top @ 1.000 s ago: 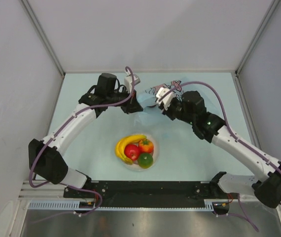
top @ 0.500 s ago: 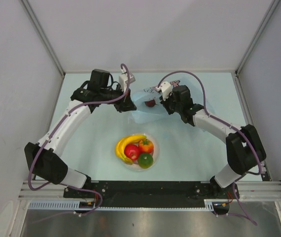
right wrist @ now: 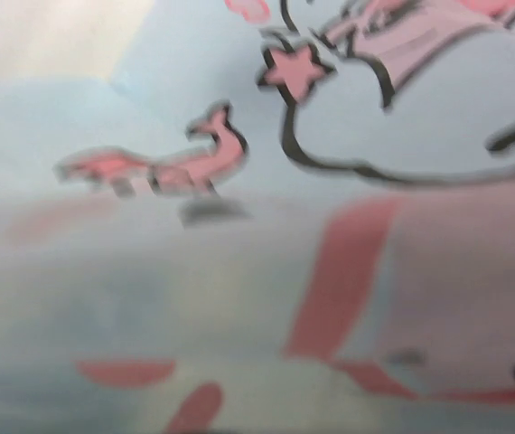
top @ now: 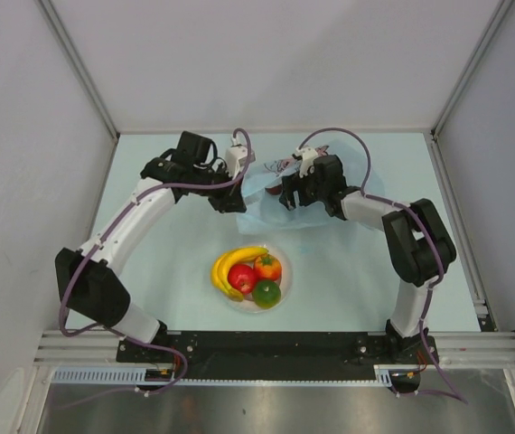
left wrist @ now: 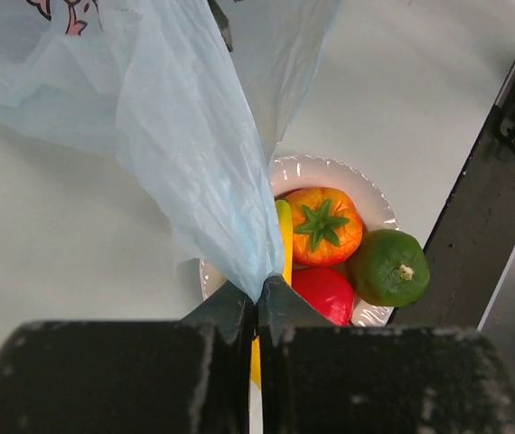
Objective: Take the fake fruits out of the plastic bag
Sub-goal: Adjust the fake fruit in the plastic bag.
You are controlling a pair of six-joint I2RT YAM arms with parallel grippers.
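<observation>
left gripper (left wrist: 257, 307) clenched on plastic bag (left wrist: 176, 136) | right gripper (top: 285, 192): cannot tell, buried in film | risk: snags film, yanks bag from pinch

Found the plastic bag (left wrist: 176, 136) to be thin, translucent light-blue film, crinkled and softly shiny along the folds. Saw pink and dark print lying flat on it in the right wrist view. Noted hard, glossy plastic across the fake fruits (top: 248, 276): a bright highlight on the green round one (left wrist: 387, 267), smooth shiny skin on the red apple (left wrist: 325, 294), a duller moulded green stalk on the orange-red fruit (left wrist: 321, 226), slick yellow on the banana (top: 230, 265). Took the white plate (left wrist: 366, 203) for smooth, fluted ware; could not tell plastic from ceramic. Read the table (left wrist: 420, 90) as smooth, matt pale green. Saw matt black plastic on the left gripper (left wrist: 257, 312), and dull black metal on the rail (left wrist: 474, 217) at the near edge.
</observation>
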